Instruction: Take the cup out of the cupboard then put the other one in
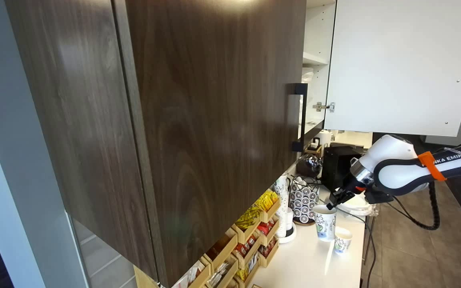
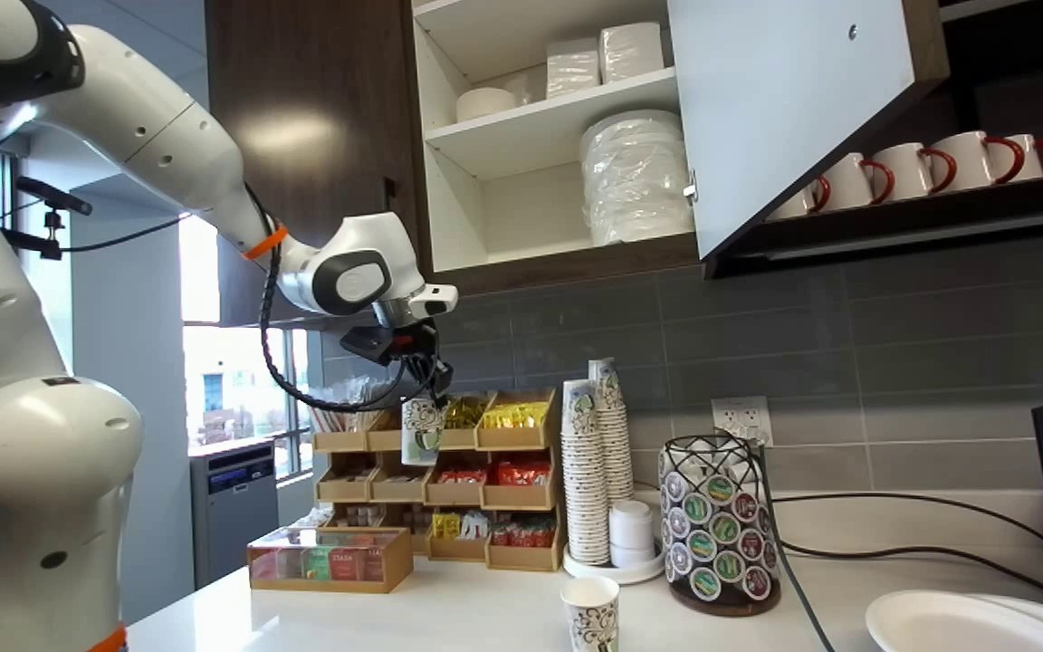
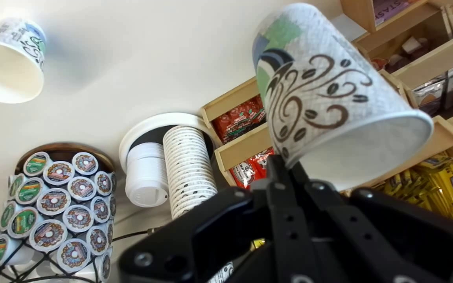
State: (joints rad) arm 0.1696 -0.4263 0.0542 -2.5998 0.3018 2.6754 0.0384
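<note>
The cupboard (image 2: 535, 125) has dark brown wood-grain doors and pale shelves; one door stands open, showing in both exterior views (image 1: 214, 120). My gripper (image 3: 289, 167) is shut on the rim of a patterned paper cup (image 3: 328, 86), one finger inside the wall and one outside. This held cup hangs above the counter, in front of the packet drawers, in an exterior view (image 2: 422, 435); it also shows in an exterior view (image 1: 325, 226). A second patterned cup (image 2: 592, 620) stands upright on the counter, apart from my gripper; it also shows in the wrist view (image 3: 26, 43).
Wrapped plates (image 2: 635, 177) stand on the cupboard's lower shelf. The open door (image 2: 775, 100) juts out at its right there. On the counter stand tall cup stacks (image 2: 585, 480), a pod holder (image 2: 719, 534), wooden packet drawers (image 2: 517, 495), a tea box (image 2: 395, 561) and white plates (image 2: 965, 625).
</note>
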